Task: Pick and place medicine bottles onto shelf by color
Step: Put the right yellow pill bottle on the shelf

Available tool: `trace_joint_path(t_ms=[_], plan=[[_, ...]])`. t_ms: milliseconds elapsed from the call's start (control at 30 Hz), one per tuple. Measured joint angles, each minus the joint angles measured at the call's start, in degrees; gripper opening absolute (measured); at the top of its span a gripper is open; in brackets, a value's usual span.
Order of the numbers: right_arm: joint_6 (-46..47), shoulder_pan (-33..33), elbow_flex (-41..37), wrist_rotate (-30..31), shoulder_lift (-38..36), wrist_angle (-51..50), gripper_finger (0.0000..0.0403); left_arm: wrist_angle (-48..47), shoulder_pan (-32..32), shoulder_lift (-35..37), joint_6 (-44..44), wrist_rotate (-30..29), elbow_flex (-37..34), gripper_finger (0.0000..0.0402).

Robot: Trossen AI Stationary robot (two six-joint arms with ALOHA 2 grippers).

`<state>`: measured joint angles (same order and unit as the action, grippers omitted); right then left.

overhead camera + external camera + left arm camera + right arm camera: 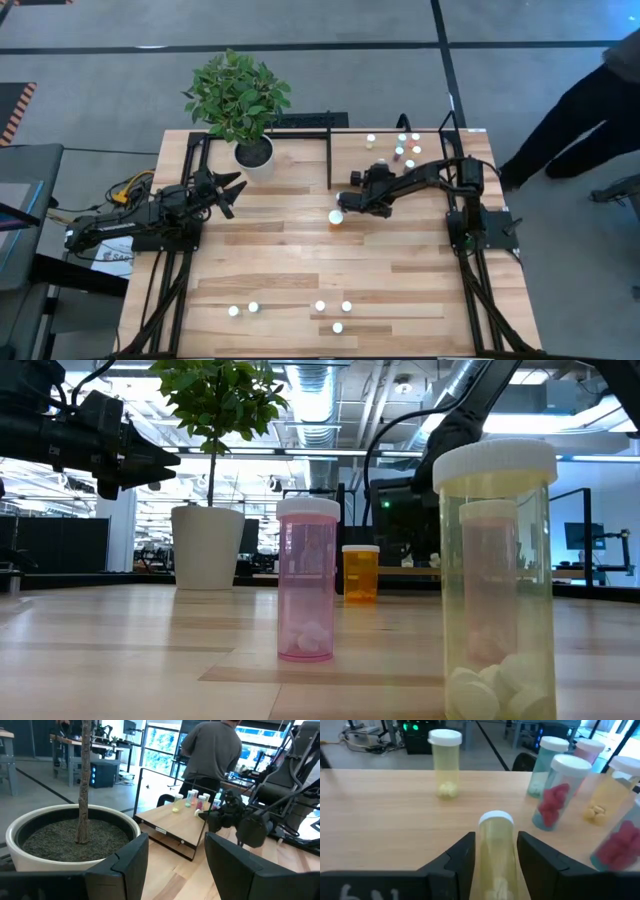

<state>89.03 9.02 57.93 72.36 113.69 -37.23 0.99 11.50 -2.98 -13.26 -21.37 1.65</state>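
Yellow-tinted plastic shows between the right gripper's [495, 852] dark fingers: a small white-capped bottle [496, 851] stands upright on the light-wood shelf [385, 815], and the fingers flank it closely on both sides, though whether they press it or have let go I cannot tell. From above, this right gripper [358, 177] reaches over the shelf [350, 150] at the table's far side, with the black frame bars around it. Just beyond it on the shelf stand more bottles: another yellowish one [445, 762] alone, and a cluster [407, 148] nearer the far right corner holding red and yellow contents. An orange bottle [335, 217] stands on the table just in front of the shelf, and five more bottles [320, 306] are scattered near the table's front edge. The left gripper [228, 188] hangs beside the white plant pot [254, 154], its fingers spread apart and empty. A person [210, 750] stands beyond the table.
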Motion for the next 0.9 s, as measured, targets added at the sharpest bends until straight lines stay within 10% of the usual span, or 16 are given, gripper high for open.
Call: trace_joint_path(t_ms=[900], plan=[[0.0,-2.34,0.09,1.54,-3.32,-3.59,0.023,0.0,0.01,-0.01,0.0,0.0,0.0,0.0181]])
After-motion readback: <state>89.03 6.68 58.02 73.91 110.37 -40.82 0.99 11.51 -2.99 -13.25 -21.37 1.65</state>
